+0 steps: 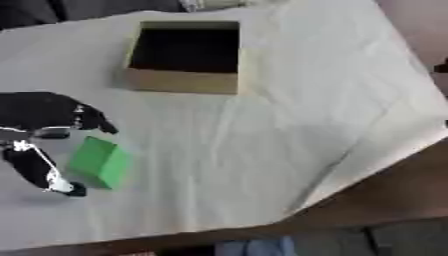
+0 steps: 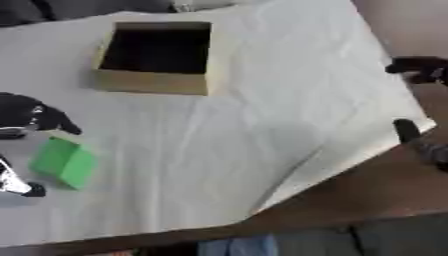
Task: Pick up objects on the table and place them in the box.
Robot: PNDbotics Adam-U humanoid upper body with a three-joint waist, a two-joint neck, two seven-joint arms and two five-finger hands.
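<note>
R hand (image 2: 418, 70) in right-eye view only

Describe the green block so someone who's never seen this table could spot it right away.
Start at the open cardboard box at the far side of the white-covered table. Come toward the near left corner: the green block sits between the thumb and fingers of the robot's left hand. It is the only brightly coloured thing there.

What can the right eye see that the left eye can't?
Only the right eye view shows the right hand properly, dark at the picture's right edge, past the table's side. Only the left eye view shows most of the left hand, its fingers and thumb spread on either side of the green block. Both show the block, the open cardboard box and the white tablecloth.
</note>
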